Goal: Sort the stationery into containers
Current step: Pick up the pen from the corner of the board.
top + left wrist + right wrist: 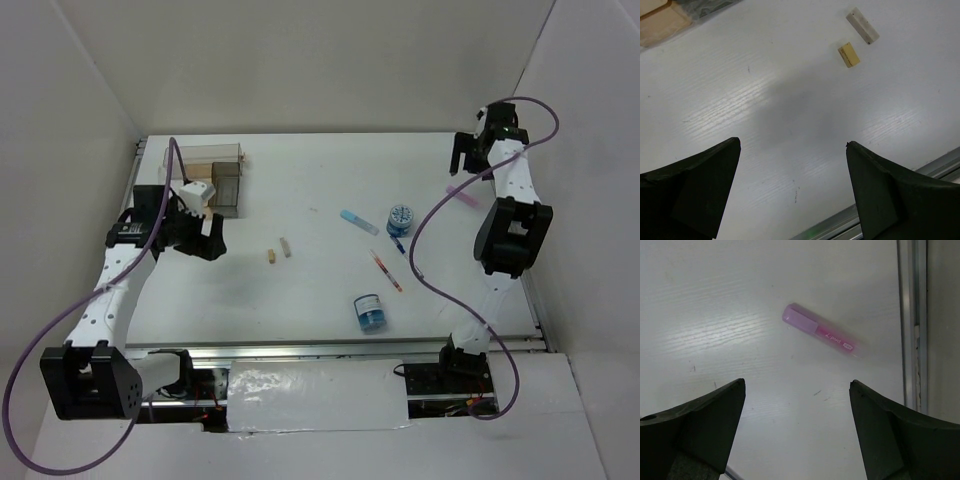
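Observation:
The clear, tan and dark grey organiser (pixel 205 170) stands at the back left, and its tan corner (pixel 660 20) shows in the left wrist view. My left gripper (pixel 205 238) hovers just in front of it, open (pixel 792 145) over bare table. A tan and an off-white stub lie to its right, also visible as stubs (pixel 848 54) (pixel 862 25) from the wrist. A pale-blue bar (pixel 358 221), two blue tubs (pixel 400 217) (pixel 370 312), a blue pen (pixel 399 243) and a red-orange pen (pixel 386 270) lie mid-table. My right gripper (pixel 470 158) is open (pixel 797 385) above a pink highlighter (pixel 822 330).
The table's metal edge rail (pixel 912 325) runs close to the right of the highlighter (pixel 463 195). White walls enclose the table on three sides. A purple cable loops off each arm.

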Robot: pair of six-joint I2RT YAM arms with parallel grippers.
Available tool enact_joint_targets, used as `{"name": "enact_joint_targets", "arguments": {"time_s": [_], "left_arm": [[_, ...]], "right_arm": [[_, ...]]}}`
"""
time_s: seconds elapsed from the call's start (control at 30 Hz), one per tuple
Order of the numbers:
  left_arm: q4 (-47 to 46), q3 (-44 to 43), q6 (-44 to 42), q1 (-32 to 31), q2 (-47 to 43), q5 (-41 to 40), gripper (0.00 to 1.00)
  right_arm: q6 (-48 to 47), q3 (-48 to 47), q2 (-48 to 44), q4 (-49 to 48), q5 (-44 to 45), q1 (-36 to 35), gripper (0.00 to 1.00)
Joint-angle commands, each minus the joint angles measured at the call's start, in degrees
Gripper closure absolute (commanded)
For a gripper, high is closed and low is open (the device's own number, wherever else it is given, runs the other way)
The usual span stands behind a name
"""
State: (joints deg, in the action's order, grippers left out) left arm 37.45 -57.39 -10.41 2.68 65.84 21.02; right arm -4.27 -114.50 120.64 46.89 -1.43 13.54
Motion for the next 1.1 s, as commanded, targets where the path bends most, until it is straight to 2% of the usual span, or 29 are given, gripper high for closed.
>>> {"name": "enact_joint_targets", "arguments": {"time_s": [0.0,0.23,0.43,0.77,1.07], "left_arm": [[0.4,-2.3,-0.7,-0.1,1.5,1.8,0.01],[1.1,-1.9,-0.1,-0.1,3.7,6.0,0.01],[1.7,-2.2,0.1,-0.1,4.1,7.7,0.01],[1.5,-1.7,1.3,0.0,6.4,10.4,0.01],[3.0,-4.0,0.7,0.0,9.2,10.9,0.03]], "right_arm": [[2.4,-3.8,1.3,0.0,1.9,0.0,0.09],[3.6,-5.0,8.5,0.5,-2.1,0.2,0.09],[0.3,-9.9,13.6,1.1,-2.5,1.0,0.07],[-4.1,-13.7,19.1,-1.4,1.3,3.0,0.04],[-6.4,-11.3,20.7,-1.9,1.9,2.5,0.08]]}}
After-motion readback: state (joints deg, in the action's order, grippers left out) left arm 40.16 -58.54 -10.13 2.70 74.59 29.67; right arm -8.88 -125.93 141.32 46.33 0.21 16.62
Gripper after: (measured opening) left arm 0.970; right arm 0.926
